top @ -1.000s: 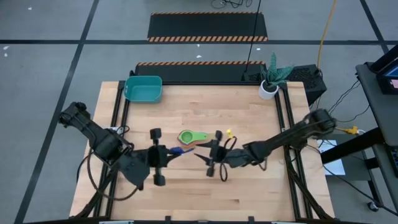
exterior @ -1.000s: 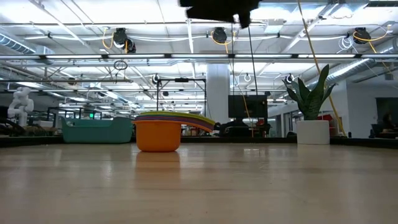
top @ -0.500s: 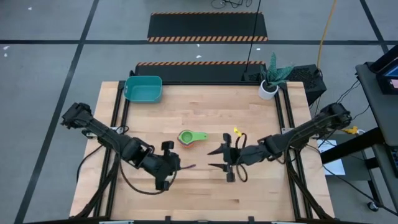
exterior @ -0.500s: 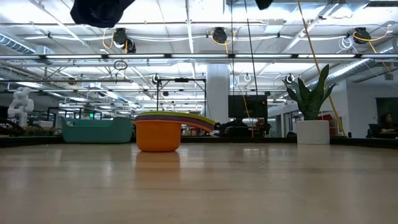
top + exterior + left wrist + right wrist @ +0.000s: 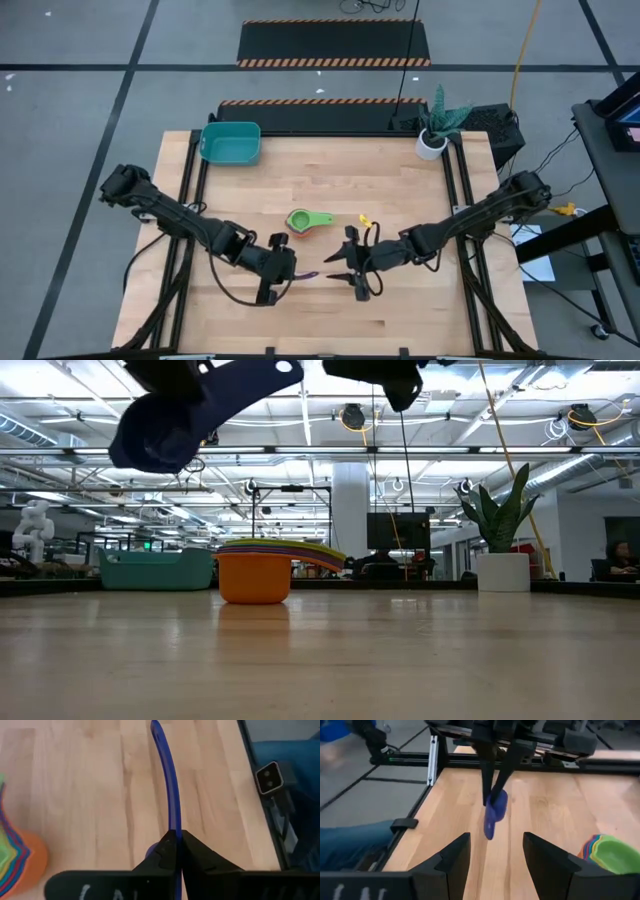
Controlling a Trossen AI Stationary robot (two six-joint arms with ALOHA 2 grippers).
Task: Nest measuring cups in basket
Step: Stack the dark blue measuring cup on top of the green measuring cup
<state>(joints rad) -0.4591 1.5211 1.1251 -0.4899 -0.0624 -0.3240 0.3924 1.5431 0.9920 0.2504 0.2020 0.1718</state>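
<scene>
Was robotics lab or industrial hall: exposed ceiling ducts (image 5: 300,420), hazard-striped floor mats (image 5: 334,43), white humanoid robot (image 5: 33,528).

Dark blue cup (image 5: 165,432) aloft above desk, pinched by handle. Nested cup stack (image 5: 309,220), green on top, orange (image 5: 254,576) lowest, mid-desk. Teal basket (image 5: 231,143) at far-left corner.

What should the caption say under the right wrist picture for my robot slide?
Left gripper holds a dark blue measuring cup above the table, right gripper open.
</scene>
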